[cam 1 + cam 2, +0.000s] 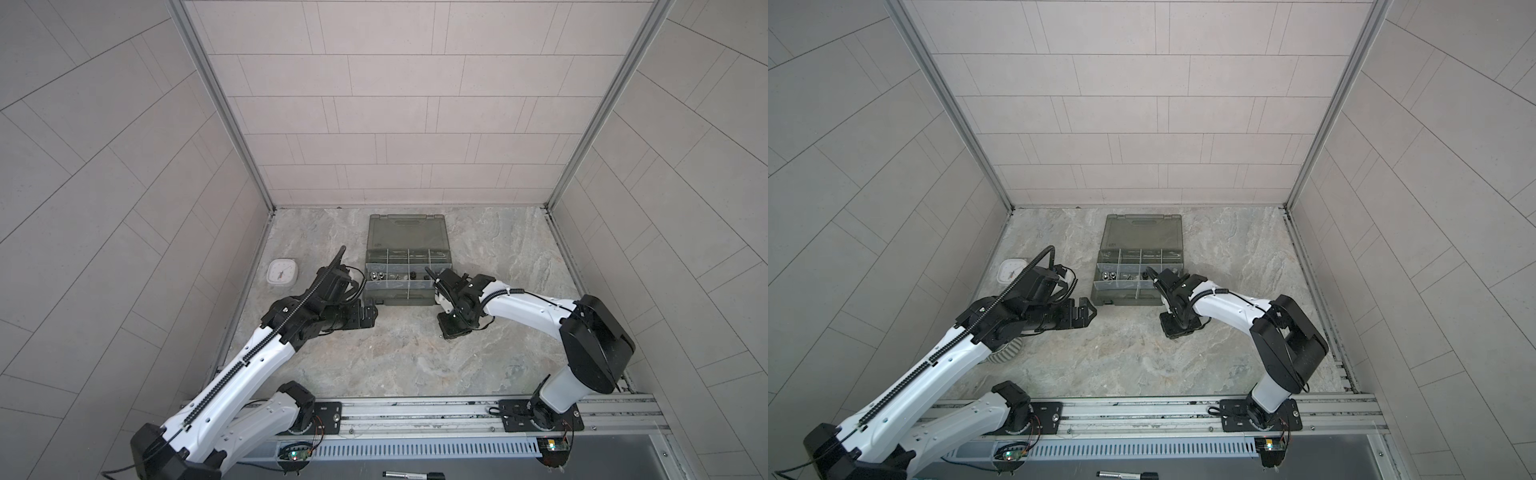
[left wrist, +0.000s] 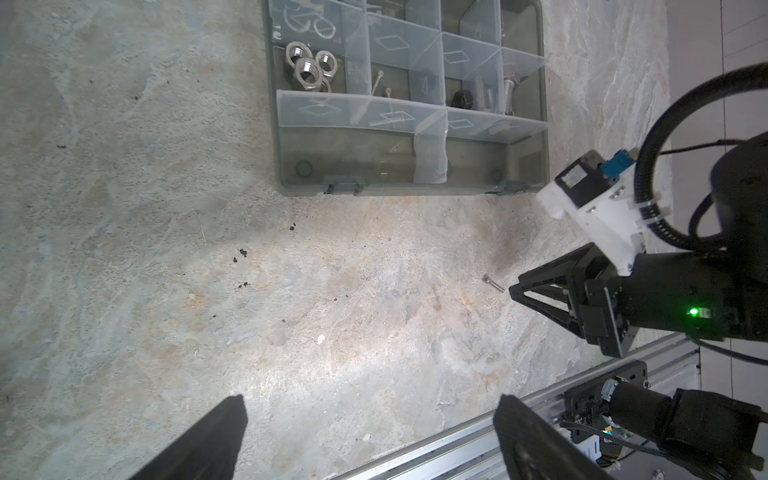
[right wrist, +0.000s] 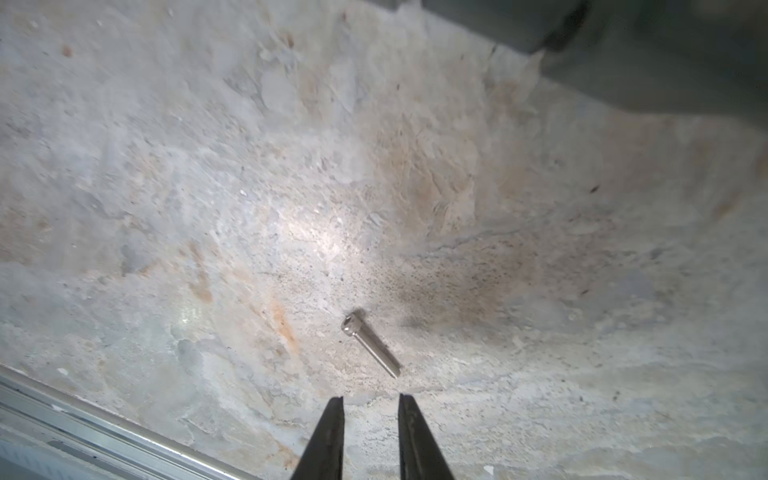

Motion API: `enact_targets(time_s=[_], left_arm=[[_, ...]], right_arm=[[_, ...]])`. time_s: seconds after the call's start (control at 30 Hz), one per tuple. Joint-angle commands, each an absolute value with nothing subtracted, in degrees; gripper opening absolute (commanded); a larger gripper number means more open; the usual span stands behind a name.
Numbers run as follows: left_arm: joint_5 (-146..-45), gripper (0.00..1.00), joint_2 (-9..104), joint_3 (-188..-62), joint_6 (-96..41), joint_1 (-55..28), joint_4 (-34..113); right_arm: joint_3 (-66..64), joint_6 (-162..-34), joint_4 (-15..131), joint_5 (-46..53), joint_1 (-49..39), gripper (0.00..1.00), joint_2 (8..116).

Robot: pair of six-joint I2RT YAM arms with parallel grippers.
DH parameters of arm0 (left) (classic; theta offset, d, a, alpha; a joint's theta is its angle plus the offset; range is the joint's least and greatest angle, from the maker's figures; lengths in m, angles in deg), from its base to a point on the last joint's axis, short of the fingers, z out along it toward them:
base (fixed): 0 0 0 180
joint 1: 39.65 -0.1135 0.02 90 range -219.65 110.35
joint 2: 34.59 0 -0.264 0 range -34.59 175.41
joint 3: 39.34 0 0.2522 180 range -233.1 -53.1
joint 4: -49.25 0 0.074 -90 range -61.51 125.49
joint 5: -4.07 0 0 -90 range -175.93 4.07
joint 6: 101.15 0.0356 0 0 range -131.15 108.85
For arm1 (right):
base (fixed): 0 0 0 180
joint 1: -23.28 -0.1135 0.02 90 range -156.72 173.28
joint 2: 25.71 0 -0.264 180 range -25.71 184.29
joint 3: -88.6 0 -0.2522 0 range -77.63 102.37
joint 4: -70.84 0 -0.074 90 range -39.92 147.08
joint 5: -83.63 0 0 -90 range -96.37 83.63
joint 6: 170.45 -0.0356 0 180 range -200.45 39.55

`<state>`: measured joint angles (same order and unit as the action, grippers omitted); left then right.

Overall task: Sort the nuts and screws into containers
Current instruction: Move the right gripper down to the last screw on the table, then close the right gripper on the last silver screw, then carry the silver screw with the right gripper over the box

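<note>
One small silver screw [image 3: 371,348] lies loose on the stone tabletop, also seen as a small screw [image 2: 493,284] in the left wrist view. My right gripper [image 3: 370,397] points down at the table with its tips just short of the screw's end. Its jaws stand a narrow gap apart with nothing between them. The organizer case [image 1: 409,297] sits open behind it. Its containers hold silver nuts [image 2: 307,68], thin screws [image 2: 377,81], a black nut [image 2: 462,99] and thick bolts [image 2: 509,97]. My left gripper [image 1: 372,313] hovers wide open and empty, left of the case's front.
The case's lid [image 1: 406,230] lies flat toward the back wall. A white square clock [image 1: 281,272] sits at the left edge. A ribbed grey mug [image 1: 1007,351] shows under the left arm. A black marker pen [image 1: 413,474] lies beyond the front rail [image 1: 415,411].
</note>
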<state>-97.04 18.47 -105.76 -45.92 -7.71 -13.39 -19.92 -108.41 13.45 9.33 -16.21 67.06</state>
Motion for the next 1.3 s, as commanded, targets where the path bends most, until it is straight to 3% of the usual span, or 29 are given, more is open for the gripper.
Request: enact_targets(time_s=[0.0,0.43,0.5,0.63,0.77,1.03,1.27], left_arm=[[-94.35,1.00,16.81,-105.11,-47.71,-7.42,-15.42],[-91.92,1.00,16.51,-105.48,-47.37,-7.46,-17.59],[-91.69,1.00,16.80,-105.50,-47.32,-7.43,-17.75],[-91.20,1.00,17.18,-105.75,-46.99,-7.48,-17.75],[-90.12,1.00,17.86,-106.85,-46.32,-7.48,-17.72],[-86.44,1.00,20.83,-110.18,-43.21,-7.66,-16.36],[-86.30,1.00,29.29,-116.39,-38.82,-8.57,-16.23]], right_arm=[[-19.94,-107.13,13.79,9.35,-16.64,0.25,68.17],[-20.60,-105.47,15.75,9.50,-17.51,0.23,73.52],[-20.44,-105.24,15.47,8.92,-17.61,0.19,74.34],[-19.83,-104.94,13.90,7.97,-17.68,0.01,75.49],[-18.28,-104.67,11.28,7.96,-17.68,0.00,73.80],[-5.31,-104.23,2.09,6.37,-17.64,0.00,69.01],[11.36,-103.76,-1.80,6.69,-17.38,0.00,74.99]])
